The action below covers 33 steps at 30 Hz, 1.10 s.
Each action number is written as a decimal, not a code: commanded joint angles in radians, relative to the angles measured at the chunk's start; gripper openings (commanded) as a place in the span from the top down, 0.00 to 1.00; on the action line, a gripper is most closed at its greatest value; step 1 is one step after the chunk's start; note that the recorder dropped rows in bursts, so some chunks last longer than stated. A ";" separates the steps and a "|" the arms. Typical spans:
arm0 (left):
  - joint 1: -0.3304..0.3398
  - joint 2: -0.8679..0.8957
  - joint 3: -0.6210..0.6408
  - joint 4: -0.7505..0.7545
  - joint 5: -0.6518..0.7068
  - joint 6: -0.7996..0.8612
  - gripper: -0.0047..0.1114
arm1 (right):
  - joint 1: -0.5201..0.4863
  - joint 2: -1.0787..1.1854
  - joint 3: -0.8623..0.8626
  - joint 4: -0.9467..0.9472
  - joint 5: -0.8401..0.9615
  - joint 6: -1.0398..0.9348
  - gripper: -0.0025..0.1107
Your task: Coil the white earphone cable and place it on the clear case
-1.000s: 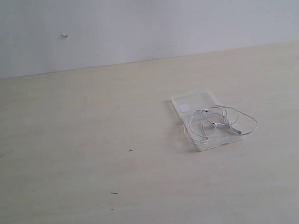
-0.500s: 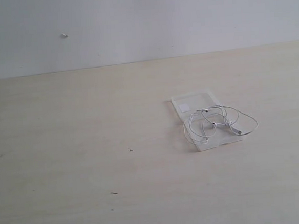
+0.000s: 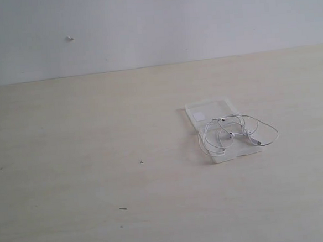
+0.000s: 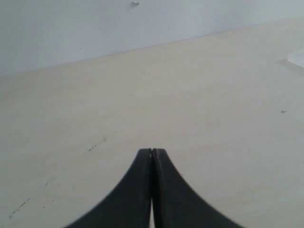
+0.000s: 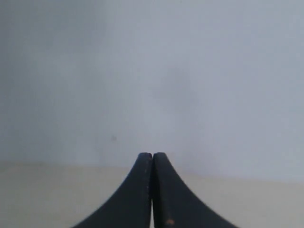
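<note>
- Here, the left gripper (image 4: 152,153) has its two black jaws pressed flat together with nothing between them. It hangs over a bare stretch of the pale wooden table (image 4: 142,95).
- The right gripper (image 5: 152,156) is likewise closed and empty. It faces the grey wall (image 5: 152,71), with a strip of table below.
- The clear case (image 3: 220,108) lies opened flat on the table, right of the middle. Its far half bears a small white label (image 3: 199,115).
- The white earphone cable (image 3: 233,133) rests in a loose tangle on the case's near half. Its loops spill over the right and left edges onto the wood.
- A tiny dark cross mark (image 3: 140,162) sits on the table to the left, well apart from the case.
</note>
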 commanded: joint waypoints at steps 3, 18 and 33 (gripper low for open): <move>0.002 -0.007 -0.001 -0.001 -0.002 -0.004 0.96 | 0.000 0.022 0.234 -0.027 -0.416 -0.028 0.98; 0.002 -0.007 -0.001 -0.001 -0.002 -0.004 0.96 | 0.000 0.038 0.507 -0.012 -0.504 -0.003 0.98; 0.002 -0.007 -0.001 -0.001 -0.002 -0.004 0.96 | -0.082 -0.036 0.507 -0.020 -0.248 -0.072 0.98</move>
